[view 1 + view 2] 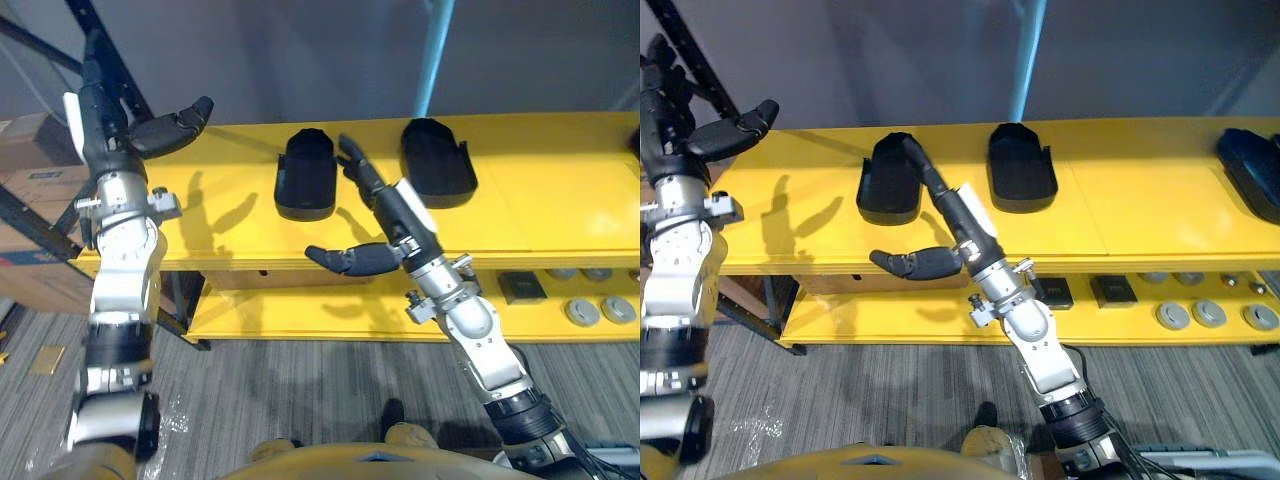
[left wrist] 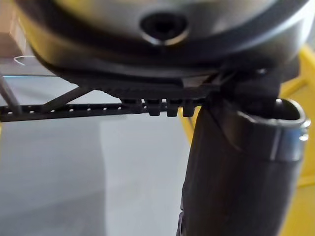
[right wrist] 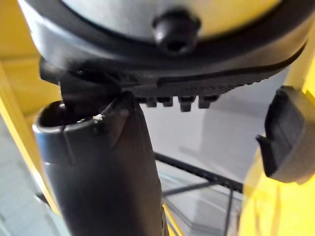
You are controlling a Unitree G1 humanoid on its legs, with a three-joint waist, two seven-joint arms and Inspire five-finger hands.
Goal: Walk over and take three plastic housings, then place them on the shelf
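Note:
Two black plastic housings lie on the top board of the yellow shelf [image 1: 560, 200]: one [image 1: 305, 175] on the left, one [image 1: 437, 160] further right. A third dark housing [image 1: 1252, 170] rests at the shelf's far right end. My right hand [image 1: 405, 225] reaches over the shelf's front edge, open, with its straight fingers pointing into the gap just right of the left housing and its thumb spread below the edge. It holds nothing. The right wrist view shows a housing [image 3: 288, 142] past the thumb [image 3: 103, 172]. My left hand [image 1: 105, 130] is raised at the shelf's left end, open and empty.
The lower yellow board carries grey round parts [image 1: 583, 312] and black square parts [image 1: 522, 288]. Cardboard boxes [image 1: 30, 160] sit at the left behind a dark rack frame [image 1: 25, 215]. Grey carpet [image 1: 300, 400] lies in front of the shelf.

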